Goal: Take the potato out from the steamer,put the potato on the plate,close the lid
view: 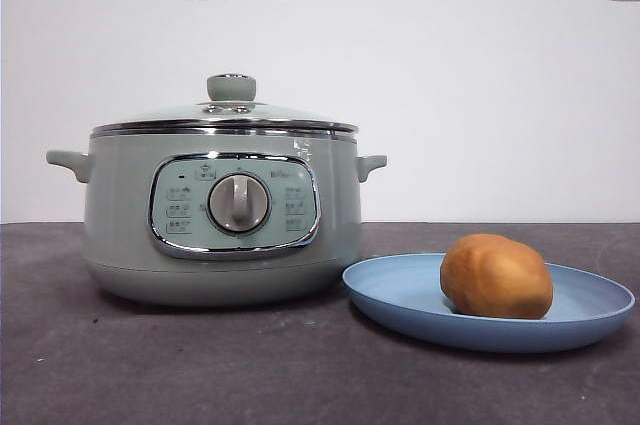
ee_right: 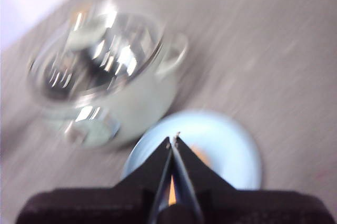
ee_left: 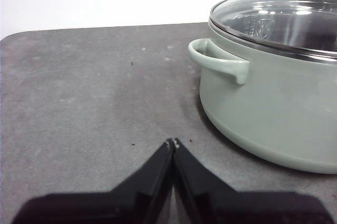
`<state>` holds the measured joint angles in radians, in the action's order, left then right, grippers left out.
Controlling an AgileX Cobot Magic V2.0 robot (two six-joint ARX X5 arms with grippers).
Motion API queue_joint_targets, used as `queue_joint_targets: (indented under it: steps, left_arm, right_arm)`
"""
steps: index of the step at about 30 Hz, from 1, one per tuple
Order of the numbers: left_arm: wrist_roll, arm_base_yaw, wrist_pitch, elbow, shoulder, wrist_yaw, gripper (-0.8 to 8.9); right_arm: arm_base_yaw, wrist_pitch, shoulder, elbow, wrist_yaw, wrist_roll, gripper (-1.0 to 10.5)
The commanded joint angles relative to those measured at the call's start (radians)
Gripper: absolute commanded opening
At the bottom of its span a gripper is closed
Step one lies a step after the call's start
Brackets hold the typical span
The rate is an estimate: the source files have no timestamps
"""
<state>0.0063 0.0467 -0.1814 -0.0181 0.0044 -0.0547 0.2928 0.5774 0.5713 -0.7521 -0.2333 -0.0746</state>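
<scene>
With the potato (view: 496,276) lying on the plate (view: 400,290) and the lid (view: 225,117) sitting on the steamer (view: 120,215), nothing is looking left; both grippers, left gripper (ee_left: 173,142) and right gripper (ee_right: 173,138), are hanging pinched together, empty.

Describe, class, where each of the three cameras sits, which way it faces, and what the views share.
Front view: low at table height, looking level at the sage-green round steamer with its domed glass lid and the golden-brown oval potato on the shallow light-blue plate; no arm shows.
Left wrist view: low beside the steamer's handle; left pincer shut.
Right wrist view: high, looking down, blurred; right pincer shut over the plate.
Shared: all three show the steamer and lid.
</scene>
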Motion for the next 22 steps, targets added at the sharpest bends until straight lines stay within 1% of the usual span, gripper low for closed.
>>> queue_joint_targets:
  steps: [1,4,8,11,14,16,19,22]
  left_arm:
    - [-0.007,-0.003,0.001,0.016,-0.003,0.001,-0.04]
    - [-0.007,-0.003,0.001,0.016,-0.003,0.002,-0.04]
    - [-0.007,-0.003,0.001,0.016,-0.003,0.002,-0.04]
    - [-0.007,-0.003,0.001,0.016,-0.003,0.002,-0.04]
    - [-0.007,-0.003,0.001,0.016,-0.003,0.002,-0.04]
    - [-0.007,-0.003,0.001,0.016,-0.003,0.002,-0.04]
    - [-0.007,-0.003,0.001,0.016,-0.003,0.002,-0.04]
    - [-0.007,-0.003,0.001,0.016,-0.003,0.002,-0.04]
  right_arm:
    - [-0.090,-0.067,-0.099,0.084,0.005,0.005,0.0]
    - [-0.169,-0.195,-0.208,0.201,0.006,0.005,0.0]
    - [-0.222,-0.336,-0.350,0.378,0.007,0.004,0.0]
    - [-0.235,-0.377,-0.435,0.486,0.013,-0.002,0.0]
    - [-0.237,-0.392,-0.497,0.574,0.070,-0.021,0.0]
    - [-0.237,-0.393,-0.528,0.621,0.099,-0.044,0.0]
    - [-0.237,-0.393,-0.570,0.692,0.158,-0.101,0.0]
    - [-0.237,-0.394,-0.570,0.730,0.162,-0.132,0.0]
